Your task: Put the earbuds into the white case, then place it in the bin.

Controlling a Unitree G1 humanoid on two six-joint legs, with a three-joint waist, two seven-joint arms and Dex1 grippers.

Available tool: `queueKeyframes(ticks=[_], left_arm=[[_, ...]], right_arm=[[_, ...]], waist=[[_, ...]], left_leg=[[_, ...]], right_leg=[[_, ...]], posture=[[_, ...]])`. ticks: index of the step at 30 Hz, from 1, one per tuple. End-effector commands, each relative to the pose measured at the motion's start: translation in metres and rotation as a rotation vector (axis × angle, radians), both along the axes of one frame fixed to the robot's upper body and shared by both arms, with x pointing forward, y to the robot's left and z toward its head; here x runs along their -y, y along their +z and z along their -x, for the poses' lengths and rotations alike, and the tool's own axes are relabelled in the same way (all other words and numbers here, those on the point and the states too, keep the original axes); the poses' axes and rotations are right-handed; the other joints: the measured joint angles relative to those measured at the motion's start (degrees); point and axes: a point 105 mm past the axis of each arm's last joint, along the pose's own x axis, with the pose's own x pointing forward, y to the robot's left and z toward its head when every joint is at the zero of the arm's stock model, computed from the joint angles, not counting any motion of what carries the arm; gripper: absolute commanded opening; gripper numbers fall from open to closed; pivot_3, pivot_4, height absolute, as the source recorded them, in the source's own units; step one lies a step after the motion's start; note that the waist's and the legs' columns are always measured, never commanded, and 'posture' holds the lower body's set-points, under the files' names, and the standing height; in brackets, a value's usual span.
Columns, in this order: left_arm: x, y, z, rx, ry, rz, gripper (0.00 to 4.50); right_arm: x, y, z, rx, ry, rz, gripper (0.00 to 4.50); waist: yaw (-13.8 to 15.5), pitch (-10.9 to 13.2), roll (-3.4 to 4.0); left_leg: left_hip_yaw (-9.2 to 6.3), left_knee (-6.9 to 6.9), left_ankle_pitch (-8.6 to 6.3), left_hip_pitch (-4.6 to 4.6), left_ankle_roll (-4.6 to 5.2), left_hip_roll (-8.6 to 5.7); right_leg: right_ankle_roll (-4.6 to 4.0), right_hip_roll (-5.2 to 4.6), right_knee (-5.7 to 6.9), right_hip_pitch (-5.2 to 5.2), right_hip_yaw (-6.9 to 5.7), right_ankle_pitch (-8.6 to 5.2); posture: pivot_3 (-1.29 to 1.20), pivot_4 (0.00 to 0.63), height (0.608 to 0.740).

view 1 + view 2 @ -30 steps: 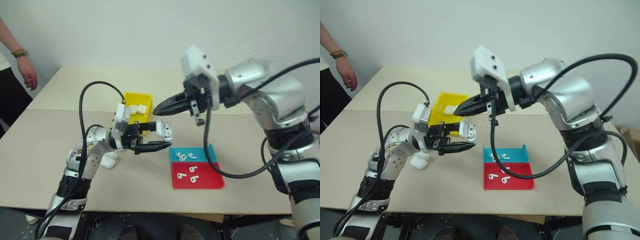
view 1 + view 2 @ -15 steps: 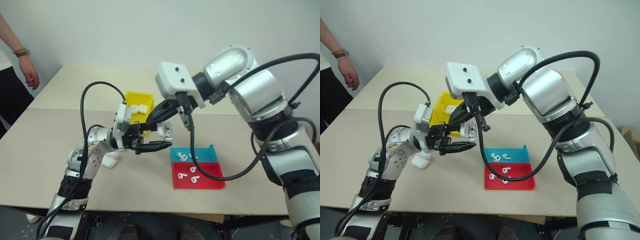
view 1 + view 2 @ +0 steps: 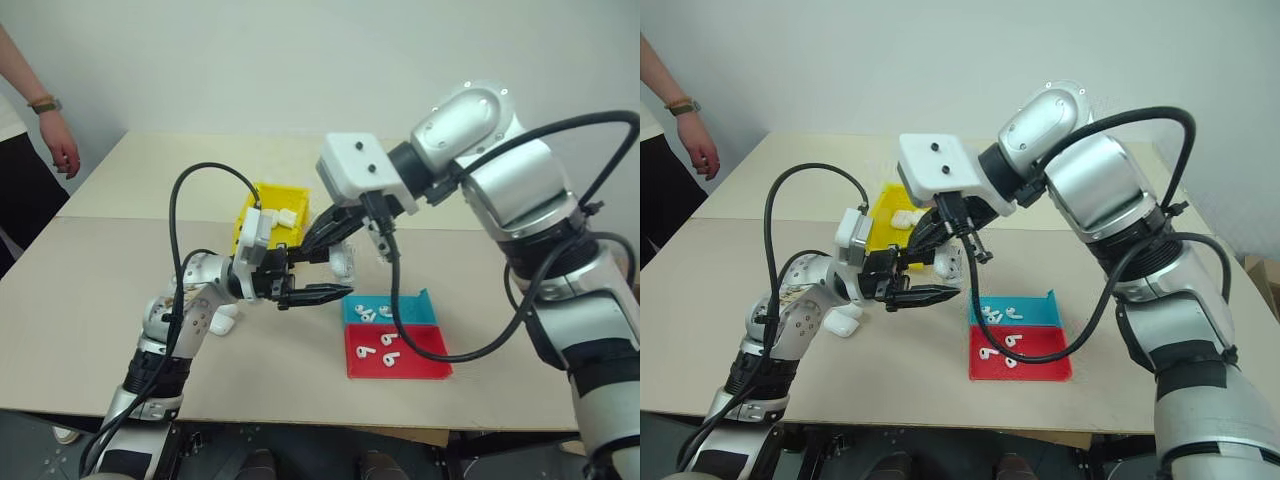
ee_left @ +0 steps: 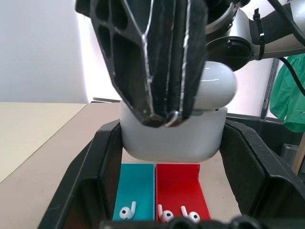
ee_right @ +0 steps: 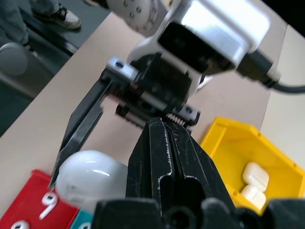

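White case (image 4: 171,136): sat clamped between the jaws of the left gripper (image 3: 318,293), held up off the bench (image 3: 100,300) in front of the bin, lid tipped open as far as the left wrist view showed.
Left gripper: jaws clenched on the white case, one finger either side of its body.
Right gripper (image 4: 164,114): jaws pressed fully together, tips down at the case's lid; no earbud was pinched between them.
Earbuds (image 3: 378,345): several lay loose, some in the teal tray (image 3: 415,308), some in the red tray (image 3: 420,360), just beside and below the held case.
Bin (image 3: 262,198): yellow, behind the grippers on the bench, with a couple of white cases already inside.
Spare case (image 3: 844,321): lay on the bench by the left forearm, apart from the work.
Person (image 3: 55,140): a hand hung at the far left edge of the bench, well clear.
Stage, as judged: seating an earbud in the case; closing the lid and dropping it in the bin not yet done.
Risk: a push from the shut right tips could lever the case round in the left grip or knock it loose, since the glossy shell gives little purchase.
Risk: an earbud let go off-centre could miss its socket and fall to the bench or the trays.
Risk: the lid could be forced back on its hinge if the tips pressed on it the wrong way.
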Motion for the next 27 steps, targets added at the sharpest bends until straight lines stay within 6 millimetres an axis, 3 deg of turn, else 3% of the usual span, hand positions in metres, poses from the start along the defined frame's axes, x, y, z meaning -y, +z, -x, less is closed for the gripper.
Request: queueKeyframes(ticks=[1, 5, 9, 11, 14, 17, 21, 25, 27], left_arm=[[0.0, 0.017, 0.005, 0.085, -0.003, 0.03, 2.78], [-0.001, 0.018, 0.005, 0.086, 0.005, 0.037, 2.78], [-0.002, 0.021, 0.001, 0.103, 0.053, 0.067, 2.78], [-0.005, 0.024, -0.003, 0.11, 0.11, 0.09, 2.78], [-0.012, 0.03, -0.012, 0.119, 0.229, 0.127, 2.78], [-0.022, 0.036, -0.024, 0.128, 0.376, 0.159, 2.78], [-0.039, 0.042, -0.042, 0.141, 0.605, 0.2, 2.78], [-0.057, 0.036, -0.069, 0.104, 0.84, 0.177, 2.78], [-0.063, 0.034, -0.076, 0.101, 0.907, 0.17, 2.78]], right_arm=[[0.011, 0.011, 0.008, 0.041, 0.031, -0.012, 0.05], [0.015, 0.022, 0.006, 0.027, -0.016, -0.1, 0.05], [0.023, 0.051, 0.0, -0.027, -0.118, -0.359, 0.05], [0.034, 0.066, -0.003, -0.088, -0.191, -0.505, 0.05], [0.054, 0.07, -0.008, -0.157, -0.301, -0.637, 0.05], [0.074, 0.058, -0.011, -0.215, -0.411, -0.708, 0.05], [0.093, 0.027, -0.011, -0.267, -0.557, -0.711, 0.05], [0.098, -0.013, -0.009, -0.275, -0.67, -0.65, 0.05], [0.096, -0.021, -0.007, -0.265, -0.68, -0.64, 0.05]], waist=[[0.0, 0.02, 0.03], [-0.07, 0.02, 0.03], [0.0, 0.02, 0.03], [0.04, 0.02, 0.03], [0.14, 0.02, 0.03], [0.33, 0.02, 0.03], [0.25, 0.02, 0.03], [0.07, 0.02, 0.03], [-0.07, 0.02, 0.03]], left_leg=[[0.0, 0.0, 0.0, 0.0, 0.0, 0.0], [0.0, 0.0, 0.0, 0.01, 0.0, 0.0], [-0.02, 0.01, 0.0, 0.0, 0.0, 0.0], [-0.02, 0.0, 0.0, 0.0, 0.0, 0.0], [-0.03, 0.0, 0.0, 0.0, 0.0, 0.0], [-0.08, 0.02, 0.0, 0.0, 0.0, -0.03], [-0.11, 0.01, -0.01, -0.01, 0.02, -0.07], [-0.11, 0.01, -0.01, -0.02, 0.02, -0.09], [-0.13, 0.01, -0.01, 0.0, 0.02, -0.09]], right_leg=[[0.0, 0.0, 0.0, 0.0, 0.0, 0.0], [0.0, 0.0, 0.01, 0.0, 0.0, 0.0], [0.0, 0.0, 0.03, 0.0, 0.01, 0.0], [0.0, -0.01, 0.02, 0.0, 0.0, 0.0], [-0.01, -0.02, 0.01, 0.03, -0.01, 0.0], [0.0, -0.04, -0.04, 0.11, -0.06, 0.0], [0.01, -0.07, -0.03, 0.1, -0.06, 0.01], [0.01, -0.07, -0.03, 0.1, -0.03, 0.01], [0.01, -0.06, -0.02, 0.11, -0.04, 0.01]], posture=[[0.0, 0.15, 0.74], [0.0, 0.15, 0.74], [0.0, 0.15, 0.74], [0.0, 0.15, 0.74], [0.0, 0.15, 0.74], [0.0, 0.15, 0.74], [0.0, 0.15, 0.74], [0.0, 0.15, 0.74], [0.0, 0.15, 0.74]])
